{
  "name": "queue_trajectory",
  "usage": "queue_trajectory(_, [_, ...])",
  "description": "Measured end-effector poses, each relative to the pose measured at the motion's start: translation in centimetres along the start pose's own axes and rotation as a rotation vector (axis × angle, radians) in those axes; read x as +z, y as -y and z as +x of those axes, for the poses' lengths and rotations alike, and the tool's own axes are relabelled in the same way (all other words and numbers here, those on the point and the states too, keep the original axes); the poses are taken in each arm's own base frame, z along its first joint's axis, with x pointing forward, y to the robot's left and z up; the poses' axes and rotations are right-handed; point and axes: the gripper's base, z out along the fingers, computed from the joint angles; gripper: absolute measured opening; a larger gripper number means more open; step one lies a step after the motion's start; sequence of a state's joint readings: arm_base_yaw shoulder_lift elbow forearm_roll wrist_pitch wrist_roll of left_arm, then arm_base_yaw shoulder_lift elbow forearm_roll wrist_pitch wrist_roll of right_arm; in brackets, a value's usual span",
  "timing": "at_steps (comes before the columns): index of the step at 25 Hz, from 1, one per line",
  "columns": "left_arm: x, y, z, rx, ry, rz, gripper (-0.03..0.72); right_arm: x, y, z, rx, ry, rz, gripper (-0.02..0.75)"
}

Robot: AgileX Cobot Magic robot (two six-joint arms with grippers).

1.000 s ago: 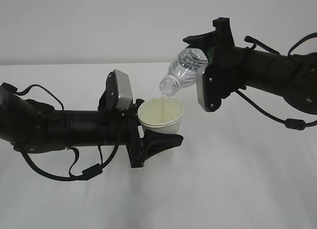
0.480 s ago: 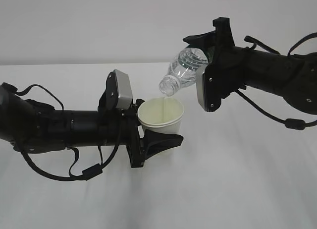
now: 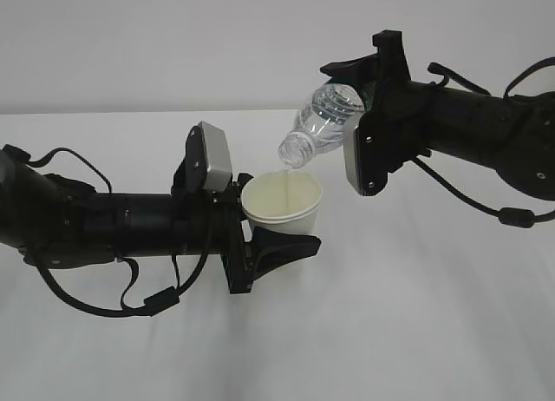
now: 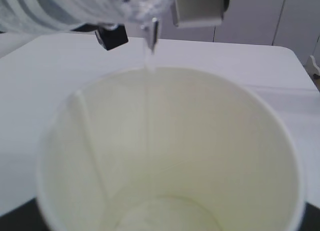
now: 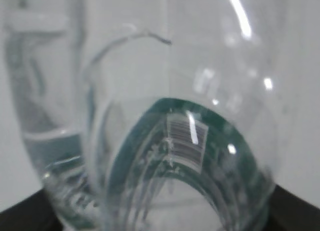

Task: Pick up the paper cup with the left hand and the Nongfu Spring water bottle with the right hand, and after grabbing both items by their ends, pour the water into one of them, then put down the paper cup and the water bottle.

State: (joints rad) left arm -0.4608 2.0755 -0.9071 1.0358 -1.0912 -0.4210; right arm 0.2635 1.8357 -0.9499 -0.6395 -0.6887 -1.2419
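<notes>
My left gripper (image 3: 282,236) is clamped on the cup (image 3: 284,208), fingers spread to the cup's width around its lower half, holding it upright and raised off the white table (image 3: 408,331). My right gripper (image 3: 364,93) is closed on the base end of the bottle (image 3: 325,119), jaws as wide as the bottle; it hangs just above and to the right of the cup, tilted neck-down toward it. The bottle's mouth sits right over the cup's rim, not touching. A thin stream of water (image 4: 148,91) falls from the mouth into the cup and pools pale at the bottom.
</notes>
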Motion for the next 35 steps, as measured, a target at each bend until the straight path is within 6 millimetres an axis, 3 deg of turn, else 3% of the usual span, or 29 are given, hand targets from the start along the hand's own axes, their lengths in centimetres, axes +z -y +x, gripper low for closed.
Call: queue_trajectory(35, [0.0,-0.03,0.07,0.0,-0.008,-0.004,0.491,0.0,0.01,-0.02,-0.014,0.003,0.001,0.487])
